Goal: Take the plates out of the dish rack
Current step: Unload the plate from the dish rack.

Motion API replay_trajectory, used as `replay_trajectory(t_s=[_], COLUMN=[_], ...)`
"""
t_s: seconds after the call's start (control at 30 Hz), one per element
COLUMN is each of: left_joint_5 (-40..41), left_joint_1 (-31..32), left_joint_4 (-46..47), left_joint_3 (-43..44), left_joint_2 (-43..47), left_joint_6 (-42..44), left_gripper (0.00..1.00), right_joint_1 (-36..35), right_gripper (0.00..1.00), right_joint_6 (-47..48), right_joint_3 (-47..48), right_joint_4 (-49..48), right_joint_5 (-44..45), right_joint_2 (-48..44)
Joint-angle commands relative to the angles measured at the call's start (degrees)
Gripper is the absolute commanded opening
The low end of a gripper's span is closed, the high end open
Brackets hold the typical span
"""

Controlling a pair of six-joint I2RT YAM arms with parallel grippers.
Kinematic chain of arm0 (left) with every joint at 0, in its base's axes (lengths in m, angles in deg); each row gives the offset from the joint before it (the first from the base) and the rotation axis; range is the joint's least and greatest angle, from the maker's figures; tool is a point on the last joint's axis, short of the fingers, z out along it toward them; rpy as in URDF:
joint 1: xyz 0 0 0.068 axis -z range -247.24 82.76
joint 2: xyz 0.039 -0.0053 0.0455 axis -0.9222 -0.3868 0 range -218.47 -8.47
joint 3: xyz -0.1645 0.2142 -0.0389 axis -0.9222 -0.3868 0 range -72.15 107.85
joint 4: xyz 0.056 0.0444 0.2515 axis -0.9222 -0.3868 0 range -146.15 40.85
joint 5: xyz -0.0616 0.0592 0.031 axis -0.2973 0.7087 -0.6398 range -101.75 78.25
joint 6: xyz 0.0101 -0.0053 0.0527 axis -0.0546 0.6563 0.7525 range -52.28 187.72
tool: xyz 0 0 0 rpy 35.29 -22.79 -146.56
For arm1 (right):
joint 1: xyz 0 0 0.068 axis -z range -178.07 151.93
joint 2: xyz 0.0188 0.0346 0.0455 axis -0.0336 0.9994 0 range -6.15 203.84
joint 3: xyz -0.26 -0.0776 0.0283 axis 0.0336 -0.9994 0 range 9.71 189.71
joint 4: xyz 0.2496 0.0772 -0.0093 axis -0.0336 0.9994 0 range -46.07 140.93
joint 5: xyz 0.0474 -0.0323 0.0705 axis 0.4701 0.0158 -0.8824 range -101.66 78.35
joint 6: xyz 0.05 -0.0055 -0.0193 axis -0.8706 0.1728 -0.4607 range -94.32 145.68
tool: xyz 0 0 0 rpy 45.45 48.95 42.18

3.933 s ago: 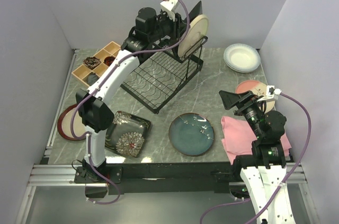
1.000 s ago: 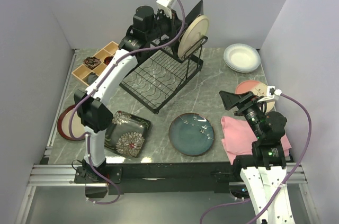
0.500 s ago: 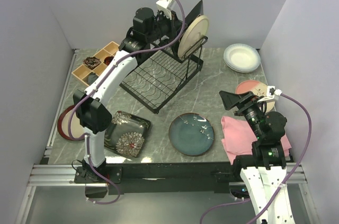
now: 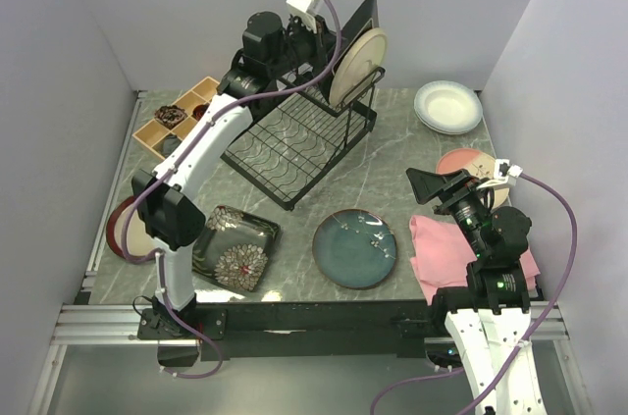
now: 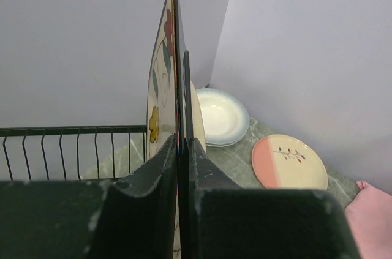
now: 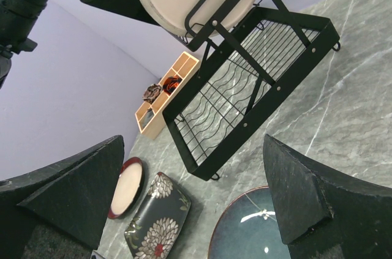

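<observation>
Clamping its jaws on the cream square flowered plate (image 5: pixel 160 87) upright in the dish rack (image 4: pixel 294 150), the left gripper (image 5: pixel 182 149) has one of two left, beside the round cream plate (image 4: pixel 355 67); the right gripper (image 6: pixel 193 191) hangs wide open, while the teal plate (image 4: pixel 355 248), black square plate (image 4: pixel 235 246), white plate (image 4: pixel 447 106), pink plate (image 4: pixel 461 162) and brown-rimmed plate (image 4: pixel 126 229) already lie on the table (image 4: pixel 412 140)

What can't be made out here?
Left wrist view: flowered plate steeply angled, pattern foreshortened; left gripper covers its lower rim.
Top view: whether that plate touches the dish rack, hidden behind the round plate.
Right wrist view: teal plate cut off by the bottom edge.
</observation>
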Motion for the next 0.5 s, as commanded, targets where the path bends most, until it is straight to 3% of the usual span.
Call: replay_trajectory(t_s=[0.0,0.47], left_joint_5=[0.15,2.00], left_joint_1=[0.64,0.64], left_joint_4=[15.99,18.79], left_joint_3=[3.78,2.02], left_joint_2=[8.78,9.83], left_joint_6=[2.61,1.47], left_gripper=[0.01,0.01], right_joint_1=[-0.13,-0.13], right_gripper=[1.00,1.00], right_joint_6=[0.73,0.56], right_joint_3=[0.59,0.50], right_joint_4=[-1.54,-1.63], right_joint_5=[0.10,0.02], right_joint_2=[-0.29,-0.29])
